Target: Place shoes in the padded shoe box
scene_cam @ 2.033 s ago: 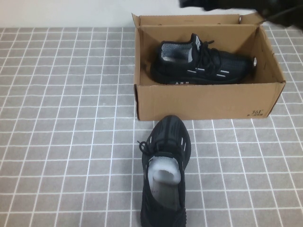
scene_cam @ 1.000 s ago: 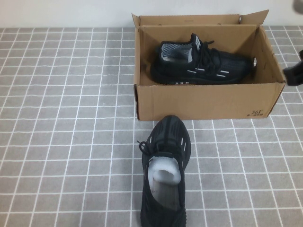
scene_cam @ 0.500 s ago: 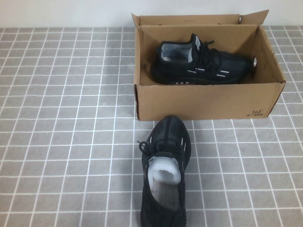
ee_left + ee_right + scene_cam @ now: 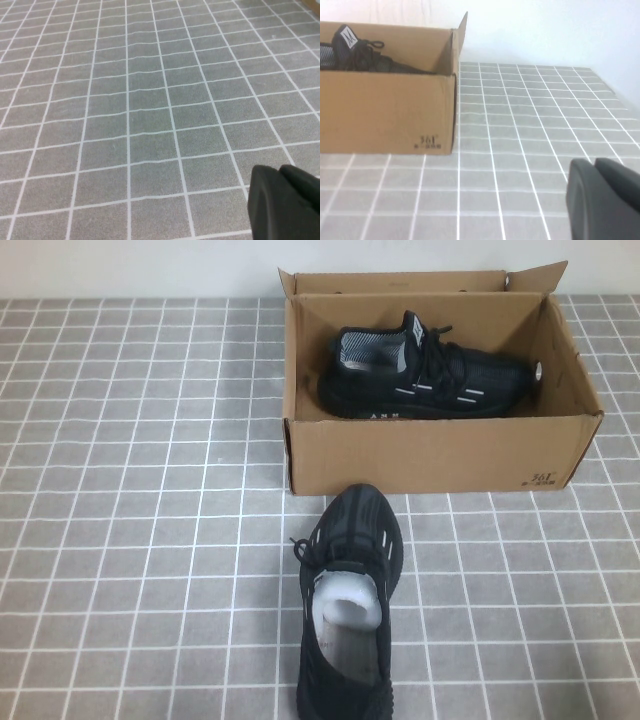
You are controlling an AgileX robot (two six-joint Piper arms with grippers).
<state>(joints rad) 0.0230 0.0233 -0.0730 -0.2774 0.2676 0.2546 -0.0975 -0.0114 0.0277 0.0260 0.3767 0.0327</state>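
Note:
The brown cardboard shoe box [image 4: 430, 455] stands open at the back of the table. One black sneaker [image 4: 425, 380] sits inside it on its sole, toe to the right. The other black sneaker [image 4: 350, 610], with white paper stuffing, stands on the table in front of the box, toe toward it. Neither gripper shows in the high view. My left gripper [image 4: 280, 172] is shut and empty over bare tiled cloth. My right gripper [image 4: 595, 165] is shut and empty, low and to the right of the box [image 4: 385, 110], with the boxed sneaker [image 4: 360, 52] showing over the rim.
A grey cloth with a white grid [image 4: 130, 490] covers the table. A white wall runs behind the box. The box's back and side flaps [image 4: 535, 280] stand upright.
My right arm, above the box's back right corner two seconds ago, has drawn back to the right and left the high view. Shoes and box have not moved.

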